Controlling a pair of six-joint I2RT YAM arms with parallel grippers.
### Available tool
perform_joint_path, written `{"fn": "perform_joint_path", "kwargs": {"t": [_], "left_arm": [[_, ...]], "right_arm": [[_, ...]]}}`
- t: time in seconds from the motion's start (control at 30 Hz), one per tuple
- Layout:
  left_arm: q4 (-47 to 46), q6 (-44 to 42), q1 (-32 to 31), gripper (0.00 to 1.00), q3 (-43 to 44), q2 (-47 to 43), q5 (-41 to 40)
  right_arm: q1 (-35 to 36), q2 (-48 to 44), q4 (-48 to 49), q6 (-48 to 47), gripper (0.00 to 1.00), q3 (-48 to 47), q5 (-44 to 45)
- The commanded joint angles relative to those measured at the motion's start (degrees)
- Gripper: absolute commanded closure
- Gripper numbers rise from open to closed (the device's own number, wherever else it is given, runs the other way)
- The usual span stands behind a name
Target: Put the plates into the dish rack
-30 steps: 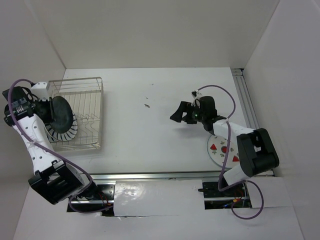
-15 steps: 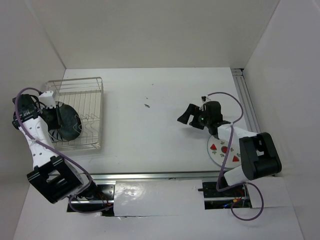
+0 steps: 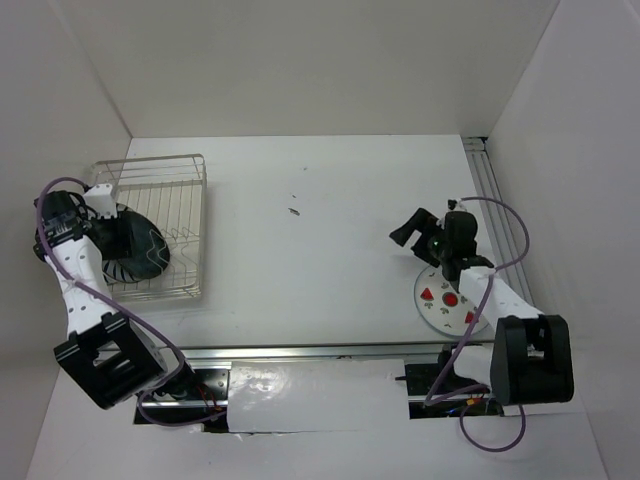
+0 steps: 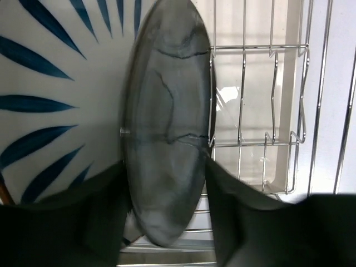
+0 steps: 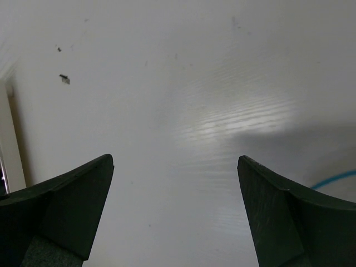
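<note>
Since the earlier frame my left arm has come down into the dish rack (image 3: 203,225), and the dark blue plate (image 4: 167,128) it carried above the wires now stands on edge inside. My right arm has swung from mid-table back toward the near right corner.

Left side: the rack sits at the table's (image 3: 300,260) left edge. In the wrist view the dark blue plate is upright among the tines, just beside a white plate with blue radial stripes (image 4: 50,100) that is already slotted. The left gripper (image 4: 164,172) has a finger on each side of the dark plate's lower part. I cannot tell whether it is pinching the plate or has let go.

Right side: the right gripper (image 5: 175,160) is spread wide, with only bare table between the jaws. From above it hovers just past the far rim of the watermelon-print plate (image 3: 450,305), which lies flat by the near right corner, well apart from the rack.

Progress, as I judge it: two plates are in the rack, striped and dark blue. The watermelon plate is not yet loaded. I cannot tell whether another lies under it. No other plates show on the table, and the arm may hide some in the rack. I put it at early to midway.
</note>
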State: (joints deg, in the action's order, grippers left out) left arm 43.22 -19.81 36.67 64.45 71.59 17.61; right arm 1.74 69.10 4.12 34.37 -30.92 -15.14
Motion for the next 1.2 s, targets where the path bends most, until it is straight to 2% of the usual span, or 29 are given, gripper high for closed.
{"fn": "perform_joint_path", "kwargs": {"t": [0.0,0.07,0.17,0.27,0.37,0.53,0.77,0.9,1.07,1.17], "left_arm": [[-1.9,-0.7,-0.3,0.32,2.1,-2.3,-0.6],[-1.9,-0.7,-0.3,0.20,3.4,-2.3,-1.1],[-0.1,-0.7,-0.3,0.11,8.0,-2.9,-1.6],[2.8,-0.1,-0.3,0.10,16.1,-2.3,1.1],[6.8,0.4,-0.3,0.04,24.0,-1.8,5.4],[12.8,0.4,-2.9,0.00,32.0,-1.3,12.4],[13.6,0.9,-10.7,0.00,28.6,-4.3,8.9],[12.9,0.9,-11.4,0.00,26.3,-5.7,7.6],[12.9,0.9,-11.4,0.00,24.5,-6.7,8.1],[12.9,0.9,-11.4,0.00,24.0,-7.3,8.1]], "right_arm": [[-2.8,-4.5,-6.8,1.3,0.01,1.3,5.6],[-4.0,-7.1,-10.2,1.8,0.01,1.3,9.2],[-4.6,-10.2,-15.1,3.2,0.01,1.3,13.9],[-5.8,-12.8,-19.5,4.5,0.01,1.3,19.0],[-6.3,-14.1,-22.4,5.2,0.01,1.3,23.0],[-9.5,-11.2,-26.4,5.2,0.01,0.7,22.9],[-9.5,-10.6,-18.1,4.5,0.01,6.4,16.2],[-9.5,-11.4,-15.4,4.0,0.01,6.9,15.1],[-9.5,-4.5,-10.9,1.9,0.01,6.4,13.9],[-8.9,1.5,-9.7,0.8,0.04,5.2,13.9]]}}
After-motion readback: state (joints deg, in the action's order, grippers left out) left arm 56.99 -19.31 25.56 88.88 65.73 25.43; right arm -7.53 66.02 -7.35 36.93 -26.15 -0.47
